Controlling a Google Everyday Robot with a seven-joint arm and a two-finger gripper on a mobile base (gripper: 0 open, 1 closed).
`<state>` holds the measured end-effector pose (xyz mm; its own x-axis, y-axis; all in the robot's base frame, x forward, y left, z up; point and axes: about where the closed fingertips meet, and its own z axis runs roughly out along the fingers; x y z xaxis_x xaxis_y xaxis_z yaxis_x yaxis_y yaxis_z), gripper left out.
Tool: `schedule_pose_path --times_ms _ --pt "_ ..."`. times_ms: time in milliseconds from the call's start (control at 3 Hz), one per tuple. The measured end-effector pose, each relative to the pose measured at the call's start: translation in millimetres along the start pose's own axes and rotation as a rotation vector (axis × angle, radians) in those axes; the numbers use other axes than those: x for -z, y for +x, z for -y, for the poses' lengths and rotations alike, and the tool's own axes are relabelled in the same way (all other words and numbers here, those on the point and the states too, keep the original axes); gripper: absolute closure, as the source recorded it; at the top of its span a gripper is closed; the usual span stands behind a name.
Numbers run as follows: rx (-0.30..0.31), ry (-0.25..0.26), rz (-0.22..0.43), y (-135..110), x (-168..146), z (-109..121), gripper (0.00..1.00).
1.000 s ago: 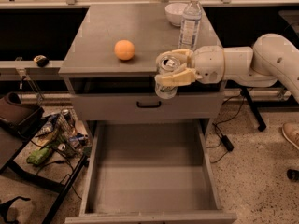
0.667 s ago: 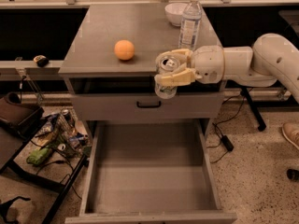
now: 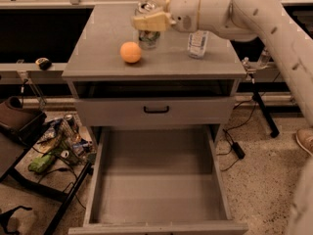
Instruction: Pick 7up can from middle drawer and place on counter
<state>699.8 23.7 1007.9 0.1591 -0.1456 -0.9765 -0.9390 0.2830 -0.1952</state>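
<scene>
The 7up can point(image 3: 148, 35), pale silver with a pull-tab lid, is upright over the back middle of the counter point(image 3: 98, 53), just behind and right of an orange ball point(image 3: 131, 52). My gripper point(image 3: 150, 19) reaches in from the right and is shut on the can's upper part. The can's base is clear of the counter. The middle drawer point(image 3: 156, 185) is pulled open below, and its grey floor is bare.
A clear plastic bottle point(image 3: 198, 44) stands on the counter right of the can, its top hidden by my arm. A closed drawer front with a black handle point(image 3: 156, 110) sits under the counter. Clutter point(image 3: 58, 146) lies on the floor at left.
My gripper has carried the can from the counter's front right edge up and back over the counter, behind the orange ball. The view has not shifted.
</scene>
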Motion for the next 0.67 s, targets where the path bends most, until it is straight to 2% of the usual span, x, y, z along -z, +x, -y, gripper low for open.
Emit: schedule_pose_path --times_ms 333,667 --pt "0.0 0.128 0.01 -21.7 -34.3 53.3 1.0" --pt "-0.009 0.344 -0.001 -23.9 -55.5 134.5 1.0"
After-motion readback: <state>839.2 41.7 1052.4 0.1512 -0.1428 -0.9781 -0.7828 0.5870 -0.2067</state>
